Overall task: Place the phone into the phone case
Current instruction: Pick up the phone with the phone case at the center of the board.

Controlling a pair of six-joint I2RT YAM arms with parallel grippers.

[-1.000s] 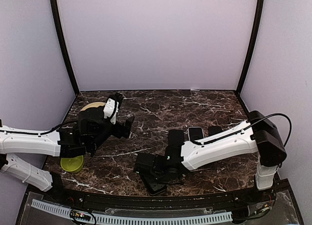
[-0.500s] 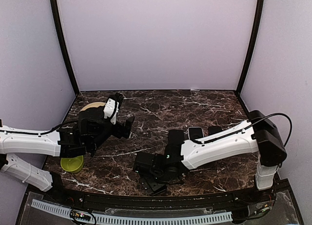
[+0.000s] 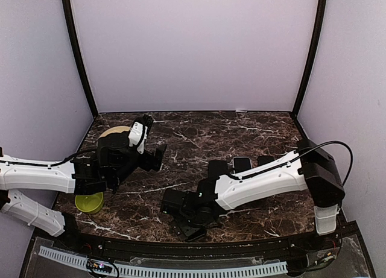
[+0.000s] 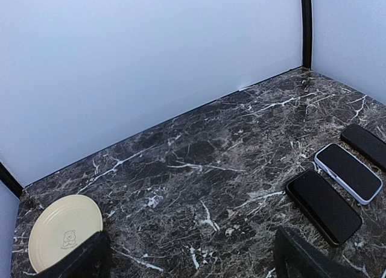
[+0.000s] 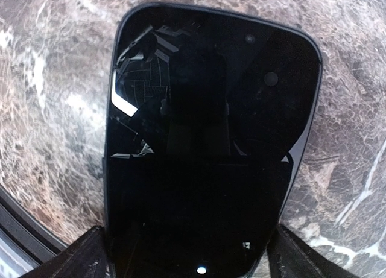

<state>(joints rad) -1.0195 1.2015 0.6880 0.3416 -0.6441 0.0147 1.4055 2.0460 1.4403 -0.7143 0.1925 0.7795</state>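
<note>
A dark marble table [image 3: 199, 130] veined with white stands between pale walls [image 3: 193, 49]. Near its far left corner lies a cream plate [image 4: 66, 214] with a small bear [image 4: 68, 237] printed on it. Closer in, by the left edge, sits a yellow-green disc [image 3: 89, 201], well apart from the plate.

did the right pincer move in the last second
Yes. The right pincer has shifted slightly left in the top view, toward the green disc and away from the row of phones.
</note>
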